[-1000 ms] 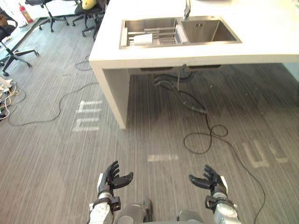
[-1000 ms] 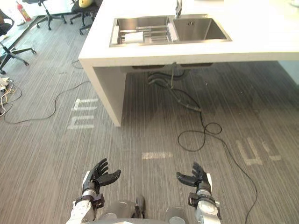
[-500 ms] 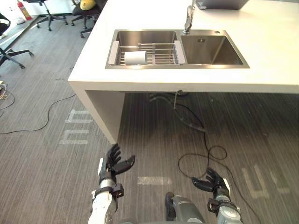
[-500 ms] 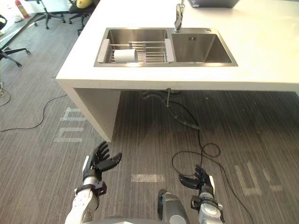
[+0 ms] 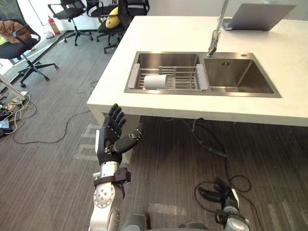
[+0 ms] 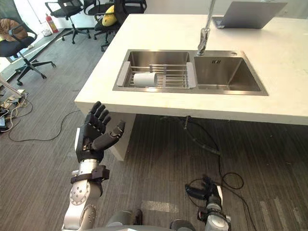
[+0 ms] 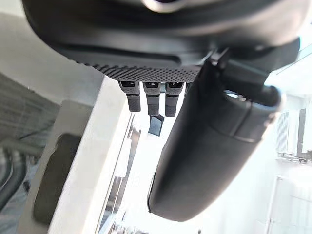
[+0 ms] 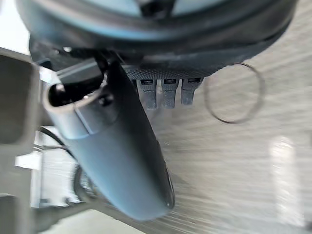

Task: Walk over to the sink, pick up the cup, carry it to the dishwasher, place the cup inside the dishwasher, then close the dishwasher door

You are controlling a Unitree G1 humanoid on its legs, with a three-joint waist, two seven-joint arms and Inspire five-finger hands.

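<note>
While both hands hold nothing, the one cup (image 5: 155,82) lies on its side in the sink (image 5: 202,93), well apart from them. It is a plain white cylinder with no handle that I can see. It rests on the left part of a single metal wire rack (image 5: 185,79) that spans the left basin. Its long axis runs left to right, along the rack's bars.

The steel sink has two basins side by side, set into a white tabletop (image 5: 168,33); the right basin (image 5: 238,79) is the smaller. One faucet (image 5: 213,45) stands at the far rim between the two basins. One grey laptop (image 5: 257,17) sits on the tabletop beyond the faucet, at the far right, with its lid up.

The left hand (image 5: 111,139) is up in front of the tabletop's near left corner, slightly above its level, palm turned toward the sink. Its fingers (image 5: 115,115) are straight and spread, with the thumb out to the right. The right hand (image 6: 207,192) hangs low over the grey striped floor (image 5: 48,159) on the near right. Its fingers are loosely extended and apart, closed on nothing.

At the far left, at least three black office chairs (image 5: 21,48) stand on the floor, one with a yellow object (image 5: 113,18) on its seat. One red fire extinguisher (image 5: 54,25) stands beyond them.
</note>
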